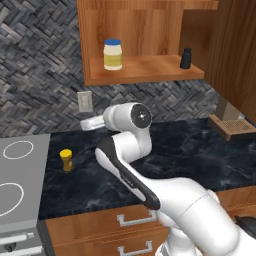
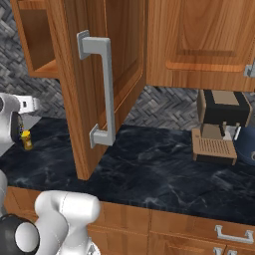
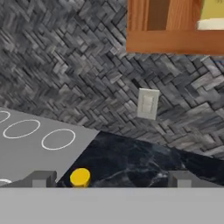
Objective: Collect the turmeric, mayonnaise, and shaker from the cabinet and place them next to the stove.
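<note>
The turmeric (image 1: 66, 160) stands upright on the black counter just right of the stove (image 1: 20, 175); its yellow lid (image 3: 80, 177) shows low in the hand view. My gripper (image 3: 111, 179) hangs open above it, empty, and faces the back wall. The white hand (image 1: 91, 122) sits above the counter, below the cabinet (image 1: 145, 70). On the cabinet's shelf stand the mayonnaise (image 1: 112, 54) at the left and the dark shaker (image 1: 186, 58) at the right. A corner of the mayonnaise (image 3: 212, 15) shows in the hand view.
The open cabinet door (image 2: 99, 89) with its grey handle juts out over the counter to the right of the arm. A coffee machine (image 2: 219, 124) stands at the far right. A wall outlet (image 3: 147, 103) sits on the herringbone backsplash. Wooden drawers (image 1: 135, 220) run below the counter.
</note>
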Robot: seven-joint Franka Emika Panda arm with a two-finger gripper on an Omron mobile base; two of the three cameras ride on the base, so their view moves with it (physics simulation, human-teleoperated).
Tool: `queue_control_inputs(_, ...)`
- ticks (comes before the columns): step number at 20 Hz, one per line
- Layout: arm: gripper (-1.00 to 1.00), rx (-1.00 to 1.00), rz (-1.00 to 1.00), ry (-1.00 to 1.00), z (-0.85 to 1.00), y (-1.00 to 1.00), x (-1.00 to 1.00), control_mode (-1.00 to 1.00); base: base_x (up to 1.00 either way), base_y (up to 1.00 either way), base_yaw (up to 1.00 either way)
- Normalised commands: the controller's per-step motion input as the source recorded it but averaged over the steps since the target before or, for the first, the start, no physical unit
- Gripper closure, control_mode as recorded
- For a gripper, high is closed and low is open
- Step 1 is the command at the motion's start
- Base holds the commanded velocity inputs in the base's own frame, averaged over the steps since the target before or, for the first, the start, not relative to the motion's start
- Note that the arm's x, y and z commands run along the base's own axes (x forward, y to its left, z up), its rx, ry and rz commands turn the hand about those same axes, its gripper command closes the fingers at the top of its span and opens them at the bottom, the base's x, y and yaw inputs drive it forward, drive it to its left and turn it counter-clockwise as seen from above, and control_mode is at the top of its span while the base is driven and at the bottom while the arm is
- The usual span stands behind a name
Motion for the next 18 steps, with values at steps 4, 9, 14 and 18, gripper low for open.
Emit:
queue_control_inputs(4,-1.00,-0.05,-0.20,0.03,0.96,-0.61,-0.18,-1.00,0.00,0.00,0.00)
queue_control_inputs(9,-1.00,-0.02,-0.16,0.00,0.74,-0.71,-0.22,-1.00,0.00,0.00,0.00)
queue_control_inputs(14,-1.00,0.00,-0.11,-0.04,0.37,-0.74,-0.26,-1.00,0.00,0.00,0.00)
queue_control_inputs(18,-1.00,0.00,-0.01,-0.11,0.23,-0.52,-0.04,-1.00,0.00,0.00,0.00)
